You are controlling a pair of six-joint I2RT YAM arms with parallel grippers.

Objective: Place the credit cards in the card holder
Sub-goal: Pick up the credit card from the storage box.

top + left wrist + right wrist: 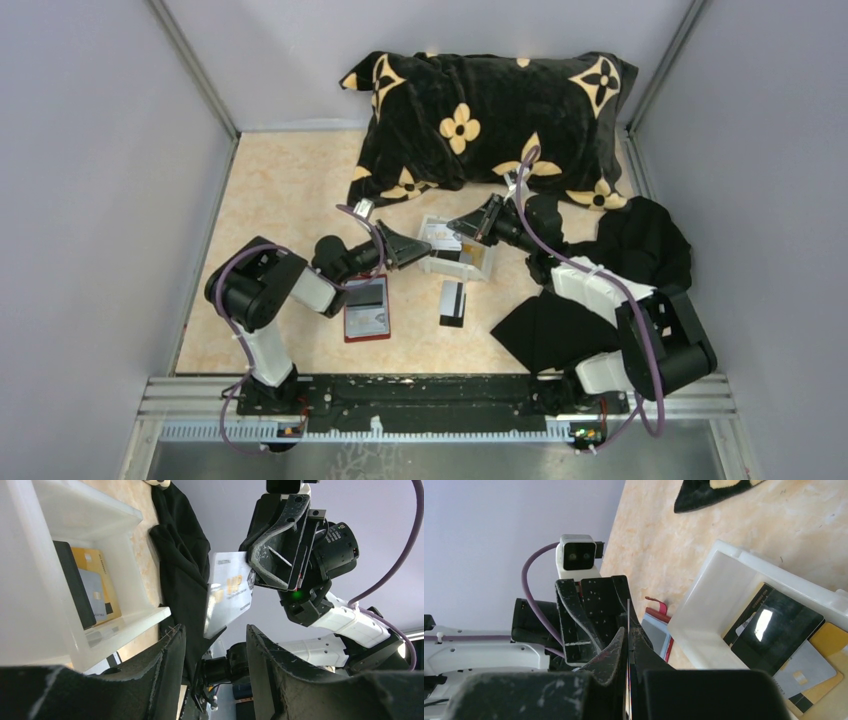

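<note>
Above the white tray, a card passes between the arms.
Right gripper (628, 635) is clamped on one end of a pale card (230, 592), held face-up over the far-left part of the tray (706, 600). Left gripper (418, 246) faces it from the left, jaws apart, with the card's free corner just at their mouth; contact cannot be told. More cards (774, 635), black, grey and yellow, lie in the tray. Red card holder (367, 308) lies open on the table near-left of the tray, under the left arm. A light grey card (452, 303) with a black end lies just right of it. The pillow (490, 110) sits at the far edge and the black cloth (560, 325) near right.
</note>
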